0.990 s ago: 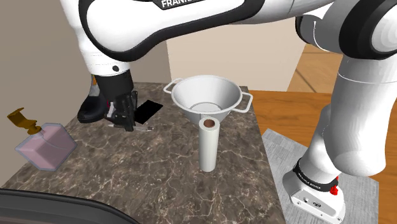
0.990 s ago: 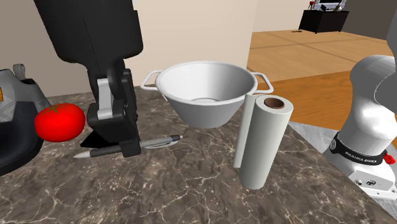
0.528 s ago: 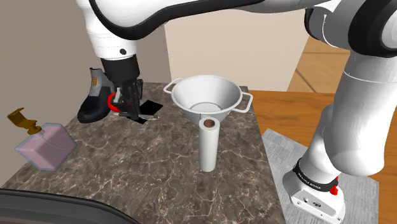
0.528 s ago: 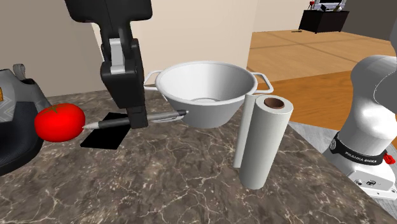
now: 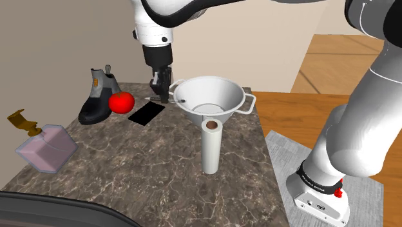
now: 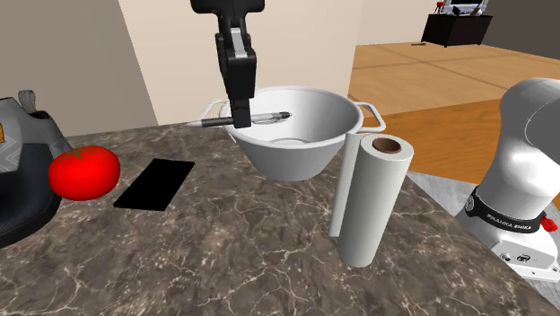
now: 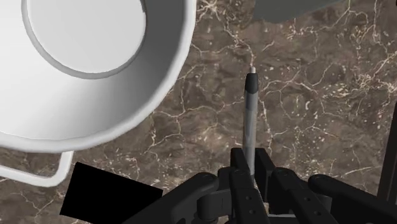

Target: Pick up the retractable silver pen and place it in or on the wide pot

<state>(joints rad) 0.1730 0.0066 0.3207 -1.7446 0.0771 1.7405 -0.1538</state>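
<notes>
My black gripper [image 6: 240,118] is shut on a slim silver pen [image 6: 269,116] with dark ends, holding it level above the counter. In the second exterior view the pen's right end seems to reach over the near left rim of the wide white pot [image 6: 296,157], a two-handled bowl. In the shoulder view the gripper [image 5: 165,97] hangs at the pot's [image 5: 225,93] left rim, with the pen [image 5: 178,100] seeming to poke across it. In the wrist view the pen [image 7: 250,121] sticks out from the gripper [image 7: 252,170], over bare marble beside the pot [image 7: 159,83].
A red tomato [image 6: 83,171], a flat black card [image 6: 155,183] and a dark boot [image 5: 98,97] lie left of the pot. An upright paper roll [image 6: 368,199] stands in front of the pot. A pink perfume bottle [image 5: 45,147] sits near the marble counter's [image 5: 148,167] left edge.
The gripper has lifted the pen off the counter and carried it up and toward the pot, uncovering the black card and the tomato. The pen's end is now beside the pot's rim.
</notes>
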